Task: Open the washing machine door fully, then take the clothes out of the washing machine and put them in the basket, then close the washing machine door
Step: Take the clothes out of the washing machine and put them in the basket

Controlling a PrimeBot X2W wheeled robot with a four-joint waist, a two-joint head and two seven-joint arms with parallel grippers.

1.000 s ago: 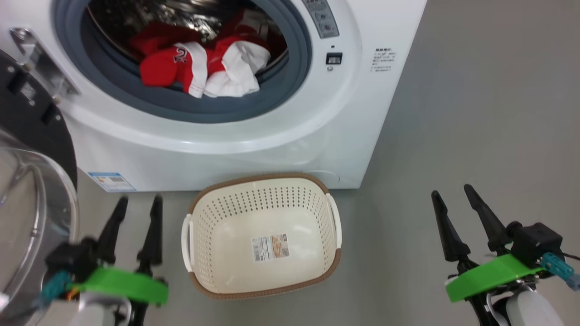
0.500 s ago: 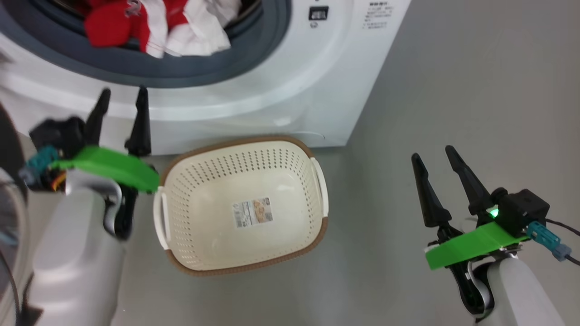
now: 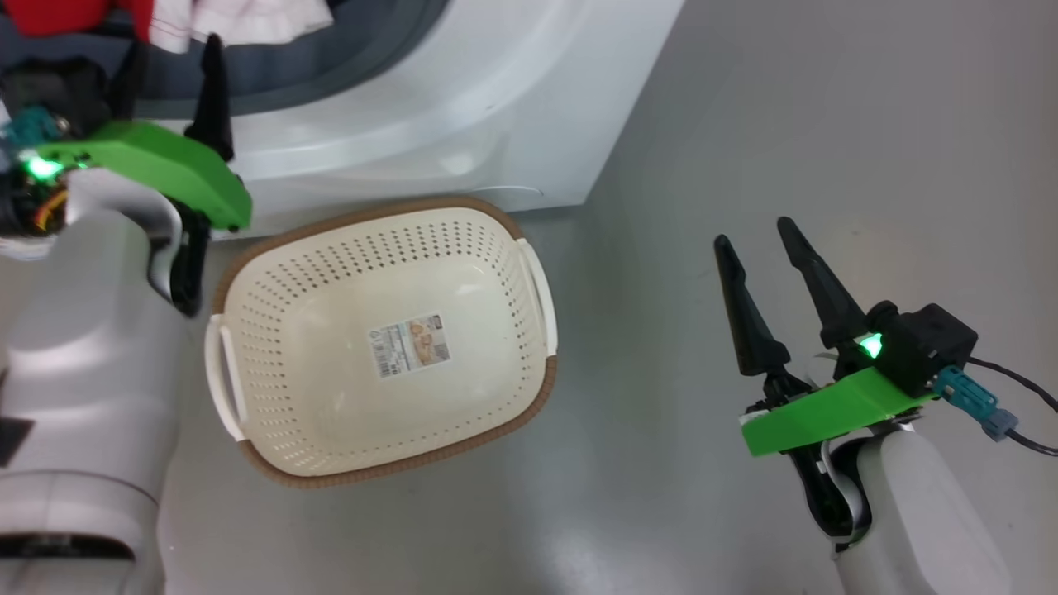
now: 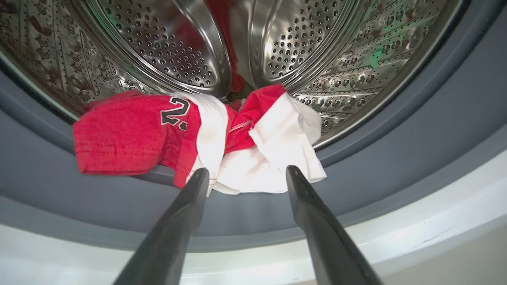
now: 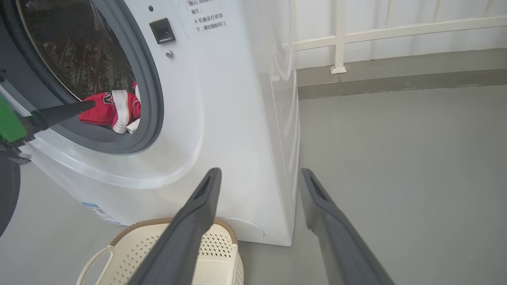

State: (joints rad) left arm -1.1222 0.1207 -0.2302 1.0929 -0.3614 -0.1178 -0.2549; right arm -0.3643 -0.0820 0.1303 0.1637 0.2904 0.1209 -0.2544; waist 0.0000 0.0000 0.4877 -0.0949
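The washing machine [image 3: 463, 107] stands open, and the black rim of its door [image 5: 4, 198] shows at the left edge of the right wrist view. Red and white clothes [image 4: 198, 134] lie at the front of the steel drum [image 4: 178, 47], spilling onto the grey rubber ring [image 4: 396, 138]. My left gripper [image 4: 246, 172] is open just in front of the ring, fingertips short of the white cloth, nothing between them. In the head view the left gripper [image 3: 173, 49] is at the drum mouth. The cream basket [image 3: 364, 216] sits empty on the floor below the machine. My right gripper [image 3: 752, 231] hangs open to the basket's right.
Grey floor [image 3: 744, 99] stretches right of the machine. A white railing [image 5: 396, 31] and low wall stand behind. A blue label [image 5: 99, 211] marks the machine's lower corner. My pale left forearm [image 3: 83, 347] is close beside the basket's left handle.
The head camera has swung down, shifting the whole picture. My left gripper has moved forward to the drum opening. The right gripper has moved a little, still open.
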